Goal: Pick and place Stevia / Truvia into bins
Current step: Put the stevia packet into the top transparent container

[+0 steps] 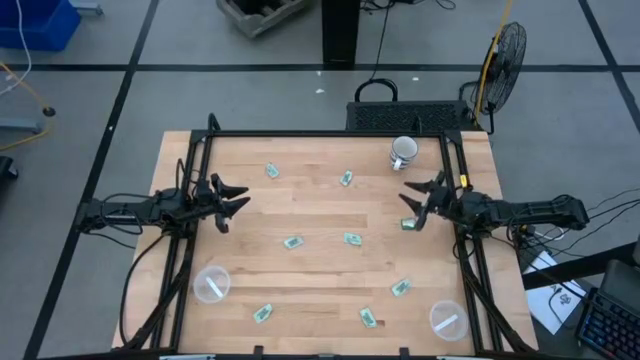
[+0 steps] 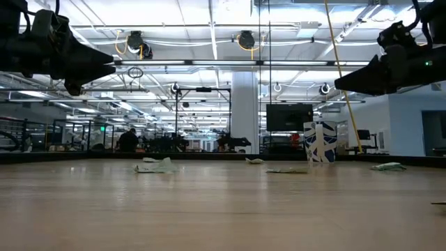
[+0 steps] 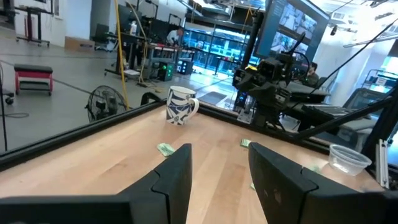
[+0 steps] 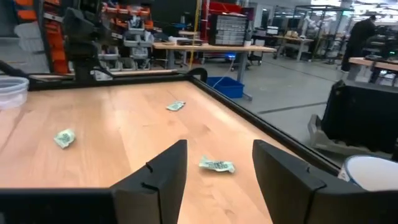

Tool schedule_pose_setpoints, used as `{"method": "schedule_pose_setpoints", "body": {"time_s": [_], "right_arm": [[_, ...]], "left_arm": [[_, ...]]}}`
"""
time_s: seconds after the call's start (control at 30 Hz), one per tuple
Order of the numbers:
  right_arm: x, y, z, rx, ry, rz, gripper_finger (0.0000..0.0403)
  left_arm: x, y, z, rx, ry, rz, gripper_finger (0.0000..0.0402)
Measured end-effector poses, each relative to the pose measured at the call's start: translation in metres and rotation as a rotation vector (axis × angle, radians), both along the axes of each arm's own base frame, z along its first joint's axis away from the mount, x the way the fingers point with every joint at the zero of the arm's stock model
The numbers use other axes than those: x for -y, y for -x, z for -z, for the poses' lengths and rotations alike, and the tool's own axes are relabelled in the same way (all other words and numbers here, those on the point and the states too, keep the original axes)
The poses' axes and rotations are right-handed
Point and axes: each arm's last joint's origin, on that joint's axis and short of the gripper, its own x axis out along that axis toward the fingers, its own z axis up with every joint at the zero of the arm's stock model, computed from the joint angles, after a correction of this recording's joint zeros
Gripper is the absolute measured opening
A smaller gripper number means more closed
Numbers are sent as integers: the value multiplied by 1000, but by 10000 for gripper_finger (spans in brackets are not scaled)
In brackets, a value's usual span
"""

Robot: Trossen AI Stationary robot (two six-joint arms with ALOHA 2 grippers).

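Note:
Several pale green Stevia / Truvia sachets lie flat and scattered on the wooden table, among them one near the middle (image 1: 292,242), one at the far side (image 1: 346,178) and one close below my right gripper (image 1: 408,224). Two clear round bins stand near the front edge, one at the left (image 1: 211,283) and one at the right (image 1: 447,319). My left gripper (image 1: 240,198) hovers open above the table's left side, pointing level toward the right. My right gripper (image 1: 405,195) hovers open above the right side, facing it. Neither has anything between its fingers.
A white mug with a blue pattern (image 1: 403,152) stands at the far right of the table. A black raised frame (image 1: 320,134) runs along the table's edges. A fan (image 1: 505,50) stands on the floor beyond the far right corner.

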Motion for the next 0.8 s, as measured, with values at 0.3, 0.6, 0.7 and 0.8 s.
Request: {"method": "schedule_pose_setpoints", "body": {"time_s": [0.3, 0.6, 0.7, 0.8], "right_arm": [[-6, -2, 2, 42, -186, -202, 175], [-12, -6, 16, -106, -314, -384, 177], [-14, -7, 21, -176, -310, -439, 180], [-15, -9, 27, -235, -330, -452, 180]], "left_arm": [[-1, 0, -2, 22, 19, -52, 163], [-1, 0, 0, 38, 142, -36, 163], [-1, 0, 0, 34, 137, -33, 163], [-1, 0, 0, 41, 163, -20, 163]]}}
